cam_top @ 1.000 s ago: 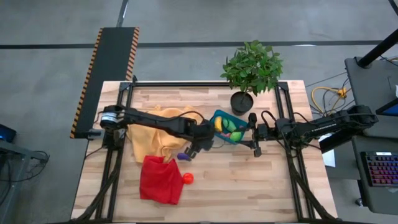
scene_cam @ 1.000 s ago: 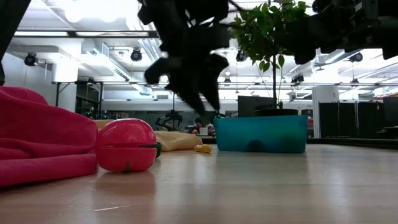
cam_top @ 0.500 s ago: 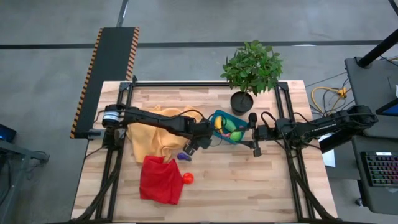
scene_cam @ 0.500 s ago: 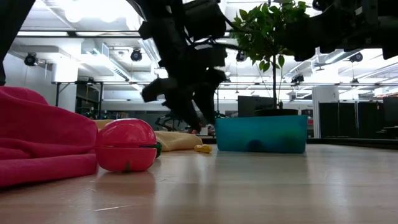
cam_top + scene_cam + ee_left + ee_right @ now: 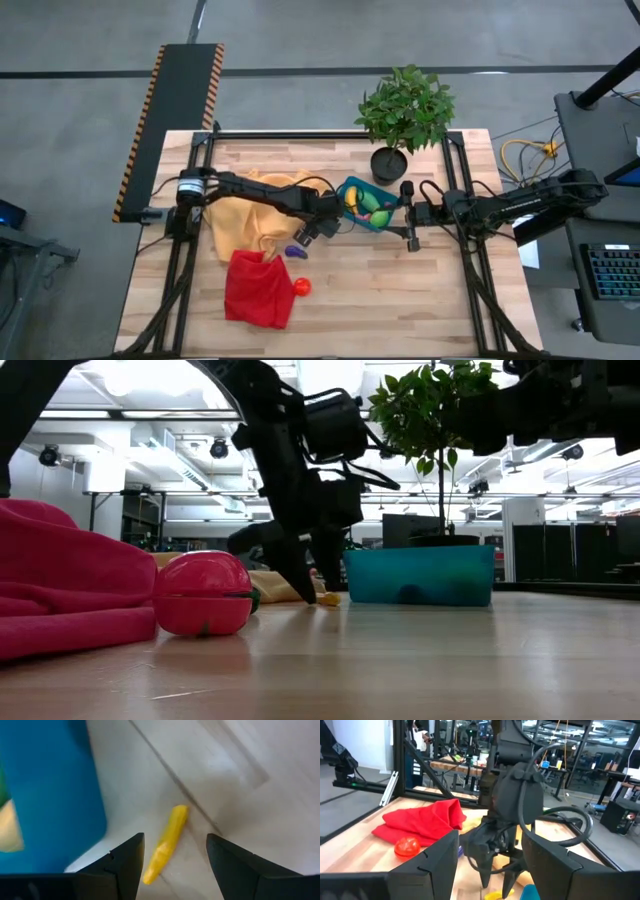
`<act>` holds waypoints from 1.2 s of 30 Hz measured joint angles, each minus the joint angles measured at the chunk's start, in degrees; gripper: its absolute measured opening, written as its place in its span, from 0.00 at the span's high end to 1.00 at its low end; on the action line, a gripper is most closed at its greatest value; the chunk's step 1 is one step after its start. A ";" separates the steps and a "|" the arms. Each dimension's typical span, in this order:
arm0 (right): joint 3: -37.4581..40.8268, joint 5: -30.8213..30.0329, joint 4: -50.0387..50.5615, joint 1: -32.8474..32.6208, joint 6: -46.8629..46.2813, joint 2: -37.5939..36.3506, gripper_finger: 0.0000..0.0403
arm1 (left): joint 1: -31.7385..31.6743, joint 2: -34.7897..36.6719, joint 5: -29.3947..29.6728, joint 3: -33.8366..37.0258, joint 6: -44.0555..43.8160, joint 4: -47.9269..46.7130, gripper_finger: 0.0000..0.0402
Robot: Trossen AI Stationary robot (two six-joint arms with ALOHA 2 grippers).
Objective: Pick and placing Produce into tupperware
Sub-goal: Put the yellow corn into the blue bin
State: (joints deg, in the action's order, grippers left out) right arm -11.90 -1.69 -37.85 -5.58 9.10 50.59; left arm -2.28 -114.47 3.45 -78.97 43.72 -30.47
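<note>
The blue-teal tupperware (image 5: 367, 205) sits near the table's middle and holds a yellow banana (image 5: 352, 198) and green ovals (image 5: 379, 215). A small yellow piece (image 5: 168, 840) lies flat on the wood just beside the tupperware wall (image 5: 50, 795). My left gripper (image 5: 175, 865) is open and low over that piece, one finger on either side, apart from it; in the low view its tips (image 5: 310, 588) are close to the table. A purple piece (image 5: 295, 250) and a red round one (image 5: 302, 287) lie on the wood nearer the near edge. My right gripper (image 5: 408, 215) waits open to the right of the tupperware.
A red cloth (image 5: 257, 288) lies near the near-left edge, with the red round one (image 5: 203, 595) beside it. A yellow-orange cloth (image 5: 240, 220) spreads under the left arm. A black plant pot (image 5: 389, 163) with a leafy plant stands behind the tupperware.
My left gripper has come down toward the table beside the tupperware, staying open, and its fingers now straddle the small yellow piece. The produce, cloths and tupperware have kept their places.
</note>
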 joint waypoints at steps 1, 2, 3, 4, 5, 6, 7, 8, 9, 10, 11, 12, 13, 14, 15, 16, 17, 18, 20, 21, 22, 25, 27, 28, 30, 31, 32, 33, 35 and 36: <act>0.00 0.00 -0.06 0.00 0.34 0.00 0.48 | -0.12 -0.10 0.03 -0.14 0.20 0.08 0.50; 0.00 0.00 -0.04 0.00 0.46 -0.02 0.48 | -0.34 -0.14 0.01 -0.18 0.22 0.14 0.50; 0.00 -0.04 -0.08 0.00 0.61 -0.04 0.48 | -0.54 -0.19 -0.07 -0.18 0.25 0.01 0.50; 0.00 -0.06 -0.11 0.00 0.91 -0.04 0.48 | -0.73 -0.21 -0.17 -0.18 0.26 -0.02 0.50; 0.00 -0.08 -0.06 0.00 1.27 -0.04 0.48 | -0.92 -0.21 -0.21 -0.18 0.47 0.01 0.50; 0.00 -0.19 -0.08 0.00 1.56 -0.04 0.48 | -1.15 -0.21 -0.25 -0.18 0.82 0.02 0.50; 0.00 -0.32 -0.08 0.00 1.86 -0.04 0.48 | -1.39 -0.21 -0.23 -0.18 1.46 0.03 0.50; 0.00 -0.49 -0.08 0.00 2.15 -0.04 0.48 | -1.53 -0.21 -0.27 -0.18 2.14 0.00 0.51; 0.00 -1.05 -0.08 -0.02 2.47 -0.04 0.48 | -1.71 -0.21 -0.39 -0.18 2.97 0.00 0.51; 0.00 -1.41 -0.09 0.00 2.81 -0.04 0.48 | -1.82 -0.21 -0.42 -0.18 3.46 0.01 0.51; 0.00 -1.64 -0.11 0.00 3.00 -0.04 0.48 | -1.94 -0.21 -1.14 -0.18 3.57 0.01 0.51; 0.00 -1.99 -0.11 0.00 3.11 -0.04 0.48 | -2.04 -0.38 -2.09 -0.18 3.57 0.01 0.51; 0.00 -2.05 -0.11 0.00 3.23 -0.04 0.48 | -2.16 -0.74 -2.94 -0.20 3.61 0.05 0.51; 0.00 -2.38 -0.11 0.00 3.47 -0.04 0.48 | -2.26 -0.80 -3.31 -0.25 3.59 0.01 0.51; 0.00 -2.79 -0.11 0.00 3.67 -0.04 0.48 | -2.35 -1.04 -3.76 -0.26 3.57 -0.02 0.51; 0.00 -2.91 -0.13 0.00 3.97 -0.07 0.48 | -2.36 -1.45 -4.08 -0.36 3.66 0.00 0.51; 0.00 -2.93 -0.13 0.00 4.28 -0.07 0.48 | -2.35 -1.72 -4.13 -0.38 3.87 0.01 0.51; 0.00 -2.93 -0.16 0.00 4.51 -0.07 0.48 | -2.32 -1.99 -4.10 -0.41 4.24 0.01 0.51; 0.00 -2.93 -0.24 0.00 4.64 -0.07 0.48 | -2.32 -2.42 -4.23 -0.44 4.75 0.03 0.51; 0.00 -2.93 -0.22 0.00 4.62 -0.07 0.48 | -2.33 -2.59 -4.25 -0.44 4.75 0.03 0.51; 0.00 -2.93 -0.22 0.00 4.62 -0.07 0.48 | -2.34 -2.66 -4.23 -0.44 4.75 0.03 0.51; 0.00 -2.93 -0.21 0.00 4.50 -0.07 0.48 | -2.36 -2.71 -4.27 -0.42 4.68 0.03 0.51; 0.00 -2.93 -0.15 0.00 4.48 -0.07 0.48 | -2.36 -2.65 -4.27 -0.39 4.71 0.02 0.51; 0.00 -2.93 -0.17 0.00 4.46 -0.07 0.48 | -2.36 -2.65 -4.28 -0.38 4.71 0.01 0.52; 0.00 -2.93 -0.15 0.00 4.46 -0.07 0.48 | -2.34 -2.68 -4.36 -0.34 4.71 -0.08 0.55; 0.00 -2.93 -0.15 0.00 4.46 -0.07 0.48 | -2.34 -2.72 -4.40 -0.33 4.73 -0.12 0.57; 0.00 -2.93 -0.15 0.00 4.46 -0.07 0.48 | -2.34 -2.72 -4.42 -0.31 4.76 -0.15 0.59; 0.00 -2.93 -0.15 0.00 4.46 -0.07 0.48 | -2.34 -2.72 -4.45 -0.29 4.90 -0.19 0.61; 0.00 -2.93 -0.13 0.00 4.46 -0.07 0.48 | -2.32 -2.74 -4.45 -0.27 5.08 -0.33 0.64; 0.00 -2.93 -0.13 0.00 4.46 -0.07 0.48 | -2.32 -2.74 -4.45 -0.25 5.08 -0.39 0.66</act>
State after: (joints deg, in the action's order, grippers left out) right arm -11.90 -4.62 -37.98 -5.58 13.56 50.52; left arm -4.60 -117.21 -0.99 -79.22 48.80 -30.86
